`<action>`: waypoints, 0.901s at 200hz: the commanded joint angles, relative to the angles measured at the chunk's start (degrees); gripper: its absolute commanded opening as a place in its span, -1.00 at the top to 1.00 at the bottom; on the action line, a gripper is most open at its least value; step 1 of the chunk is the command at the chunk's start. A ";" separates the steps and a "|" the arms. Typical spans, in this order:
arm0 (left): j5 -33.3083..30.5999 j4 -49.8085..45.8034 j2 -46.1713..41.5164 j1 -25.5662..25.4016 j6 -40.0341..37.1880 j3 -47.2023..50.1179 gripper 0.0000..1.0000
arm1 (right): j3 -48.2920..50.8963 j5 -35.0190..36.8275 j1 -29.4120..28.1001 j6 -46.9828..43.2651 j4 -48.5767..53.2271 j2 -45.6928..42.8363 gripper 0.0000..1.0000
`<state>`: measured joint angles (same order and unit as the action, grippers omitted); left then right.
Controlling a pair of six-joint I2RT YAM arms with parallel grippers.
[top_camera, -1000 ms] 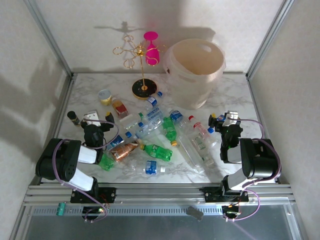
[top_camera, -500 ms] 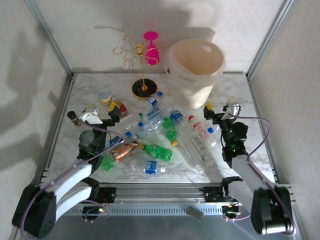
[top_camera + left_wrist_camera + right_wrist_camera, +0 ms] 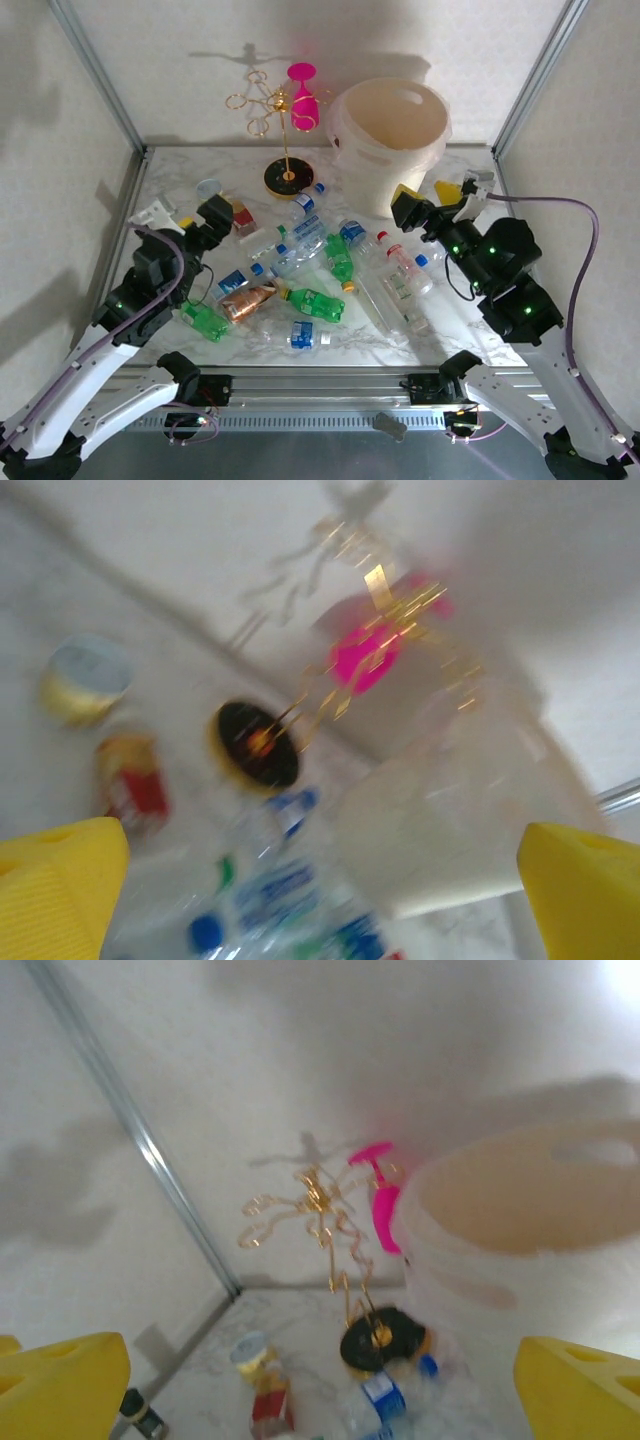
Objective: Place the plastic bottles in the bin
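Several plastic bottles lie in a heap mid-table: a green one [image 3: 315, 302], a copper-brown one [image 3: 248, 300] and a long clear one [image 3: 390, 292]. The cream bin [image 3: 385, 185] stands upright at the back right, with nothing showing inside. My left gripper [image 3: 188, 215] hovers open over the heap's left edge. My right gripper [image 3: 428, 198] hangs open just in front of the bin, holding nothing. The blurred left wrist view shows yellow fingertips [image 3: 60, 890] wide apart, with bottles [image 3: 270, 890] and the bin [image 3: 450, 820] ahead. The right wrist view shows the bin [image 3: 520, 1210] and a blue-labelled bottle [image 3: 385, 1395].
A gold wire rack on a black base [image 3: 288, 177] carries a pink glass [image 3: 304, 95] left of the bin. A yellow-and-white tub [image 3: 209, 188] and a red-labelled jar [image 3: 240, 215] sit at the back left. Metal frame posts [image 3: 100, 75] line both sides.
Both arms have unfolded and lifted from their low folded poses. The left gripper moved up and back, the right gripper up toward the bin. Jaws stayed open; no bottle moved.
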<state>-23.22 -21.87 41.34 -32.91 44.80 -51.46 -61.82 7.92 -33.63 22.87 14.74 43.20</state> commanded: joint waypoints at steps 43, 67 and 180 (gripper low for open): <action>8.25 -9.00 6.10 0.83 3.06 3.74 -0.99 | 10.73 16.33 2.59 19.18 19.39 7.99 -0.90; 18.10 -0.27 7.94 0.56 2.48 7.25 -0.99 | 16.19 12.82 10.47 21.89 15.60 10.99 -0.86; 19.81 4.74 18.28 -6.34 -15.52 -4.89 -0.99 | 12.26 10.38 24.78 20.38 -1.58 37.01 -0.82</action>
<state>-4.16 -19.14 58.94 -38.37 34.61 -53.39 -50.54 20.80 -11.44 44.86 20.21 79.11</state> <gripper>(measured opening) 0.995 0.920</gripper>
